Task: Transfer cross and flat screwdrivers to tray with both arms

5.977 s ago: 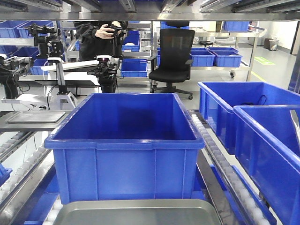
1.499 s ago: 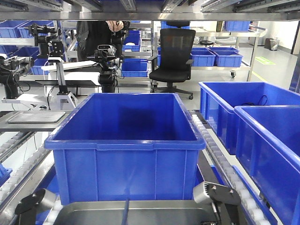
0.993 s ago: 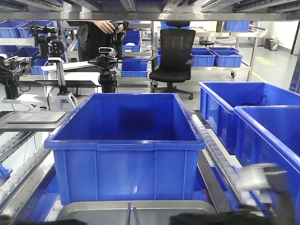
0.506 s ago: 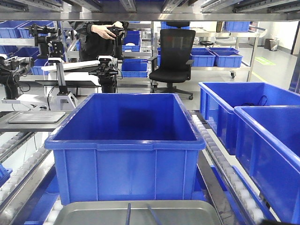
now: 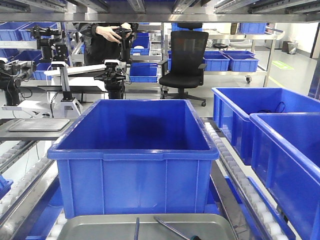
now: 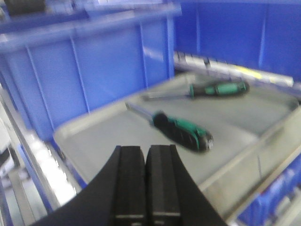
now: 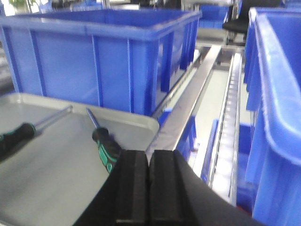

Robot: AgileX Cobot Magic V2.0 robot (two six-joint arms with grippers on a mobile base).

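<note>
Although both arms had drawn clear, the two slender green-and-black-handled steel screwdrivers [image 6: 181,133] [image 7: 106,143] lay flat inside the wide shallow grey metal tray [image 6: 117,141], just in front of the large blue plastic bin [image 5: 135,150]. By that evidence the transfer appeared complete. Left gripper [image 6: 146,181] and right gripper [image 7: 149,186] jaws were clenched together, grasping nothing. Shafts pointed toward the bin, slightly splayed apart.
</note>
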